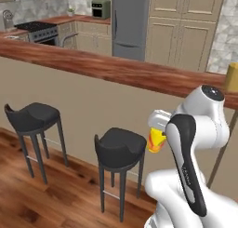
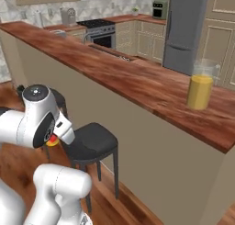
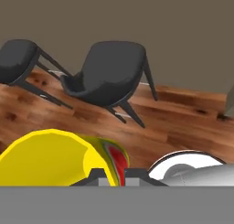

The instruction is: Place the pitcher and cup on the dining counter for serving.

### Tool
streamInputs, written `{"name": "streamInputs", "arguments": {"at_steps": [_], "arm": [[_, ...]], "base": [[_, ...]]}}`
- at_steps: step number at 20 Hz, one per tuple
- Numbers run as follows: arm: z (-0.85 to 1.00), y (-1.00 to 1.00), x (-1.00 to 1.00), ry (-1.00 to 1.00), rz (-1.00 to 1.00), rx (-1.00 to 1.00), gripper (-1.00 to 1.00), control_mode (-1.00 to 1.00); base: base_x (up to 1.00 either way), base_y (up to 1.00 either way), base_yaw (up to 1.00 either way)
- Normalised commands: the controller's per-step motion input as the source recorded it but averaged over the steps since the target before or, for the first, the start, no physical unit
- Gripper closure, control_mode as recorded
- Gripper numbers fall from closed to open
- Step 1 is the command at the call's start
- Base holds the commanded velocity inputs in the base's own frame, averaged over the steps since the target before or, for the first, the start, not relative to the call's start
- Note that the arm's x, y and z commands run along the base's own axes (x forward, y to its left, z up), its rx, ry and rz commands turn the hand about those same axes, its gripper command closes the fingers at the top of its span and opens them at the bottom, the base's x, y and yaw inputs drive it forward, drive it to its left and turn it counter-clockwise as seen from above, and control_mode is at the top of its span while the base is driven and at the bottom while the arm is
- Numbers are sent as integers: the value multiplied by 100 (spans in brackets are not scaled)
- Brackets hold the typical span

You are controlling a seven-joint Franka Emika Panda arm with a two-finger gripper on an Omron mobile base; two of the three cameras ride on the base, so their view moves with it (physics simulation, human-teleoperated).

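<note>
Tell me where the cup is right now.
The cup is clamped in the gripper, held low beside the arm, below the dining counter and just right of the nearer black stool in the left base view.

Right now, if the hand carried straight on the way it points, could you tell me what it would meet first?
The hand, shut on the cup, points toward the nearer black stool, probably its seat. Depth is unclear; it might pass to the wood floor.

We see a glossy white arm (image 1: 195,129) of rounded segments, with black joint covers, a dark cap and small dark fingertips (image 3: 98,176).
</note>
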Motion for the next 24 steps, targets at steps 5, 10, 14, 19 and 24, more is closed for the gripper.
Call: {"name": "streamInputs", "arguments": {"at_steps": [5,10,14,19,24], "arm": [[0,0,0,0,0,0,100,100],[80,0,5,-10,-19,-6,100,-100],[100,20,51,-14,-31,-20,100,-100],[93,4,87,7,-35,-10,100,-100],[67,-42,81,30,-19,17,100,-100]], "base": [[13,4,-26],[0,0,-5],[0,0,0],[0,0,0],[0,0,0]]}}
